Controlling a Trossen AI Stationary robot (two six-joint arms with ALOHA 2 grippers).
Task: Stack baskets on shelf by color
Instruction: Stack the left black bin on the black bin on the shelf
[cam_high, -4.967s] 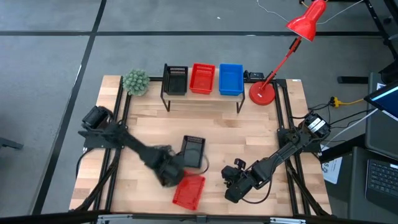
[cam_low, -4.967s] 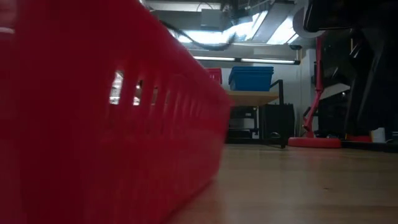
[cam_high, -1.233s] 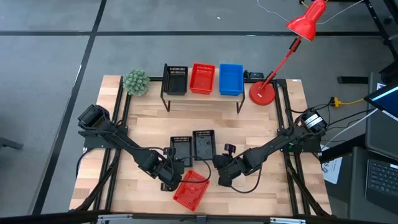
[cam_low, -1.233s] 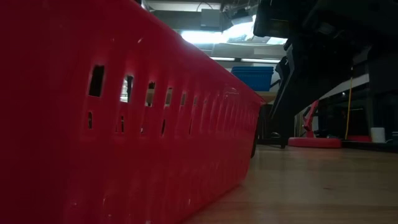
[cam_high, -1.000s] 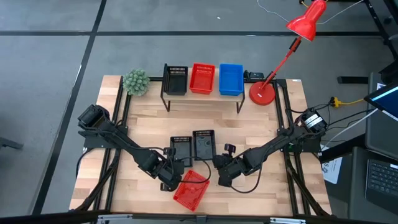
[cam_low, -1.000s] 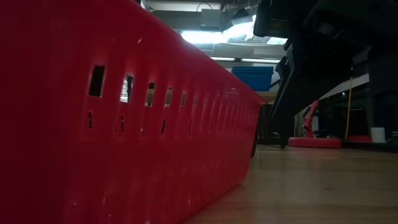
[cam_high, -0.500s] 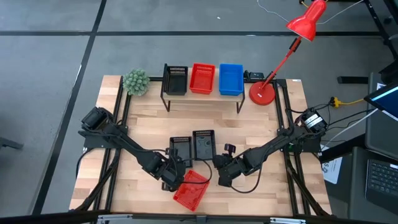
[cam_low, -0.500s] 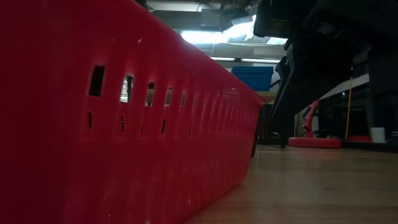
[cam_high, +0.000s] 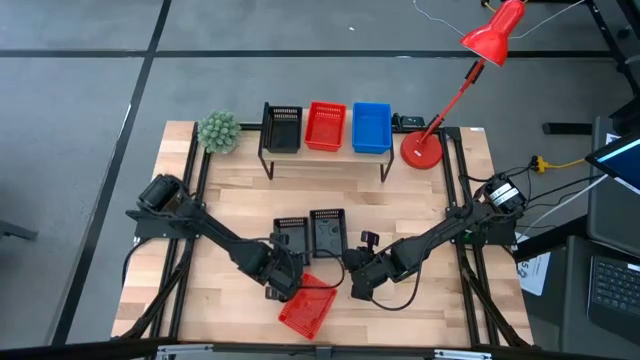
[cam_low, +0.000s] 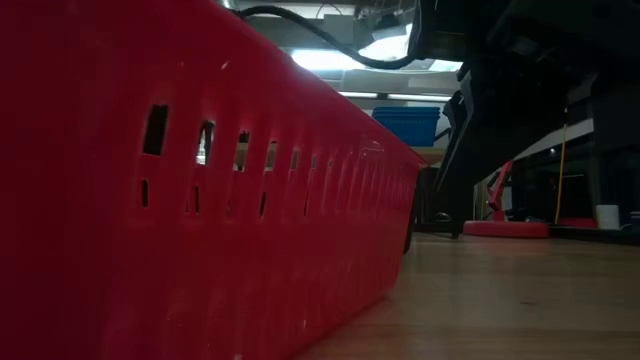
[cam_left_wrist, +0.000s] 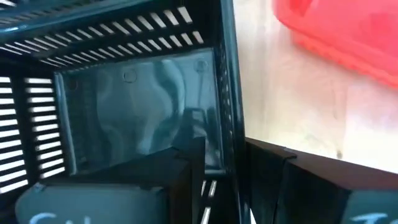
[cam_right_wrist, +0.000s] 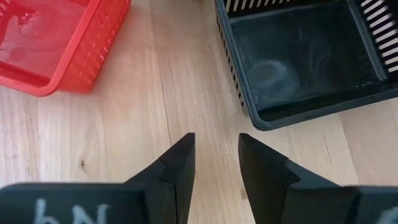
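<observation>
Wood table (cam_high: 420, 205) w/ a shelf (cam_high: 326, 158) along its far edge; everything below is placed relative to that shelf. On top: black basket (cam_high: 283, 128), red basket (cam_high: 325, 126), blue basket (cam_high: 371, 127), side by side. Beside its black end a green plant (cam_high: 218, 131); beside its blue end a red lamp (cam_high: 455, 88). In front of the shelf, mid-table, two more black baskets touch: left one (cam_high: 291, 240), right one (cam_high: 327, 231). Further toward the near edge lies a loose red basket (cam_high: 308, 306), tilted. Left gripper (cam_left_wrist: 225, 180) straddles the left black basket's wall, fingers narrowly apart, one each side. Right gripper (cam_right_wrist: 216, 163) hovers just short of the right black basket, fingers slightly apart, holding nothing.
</observation>
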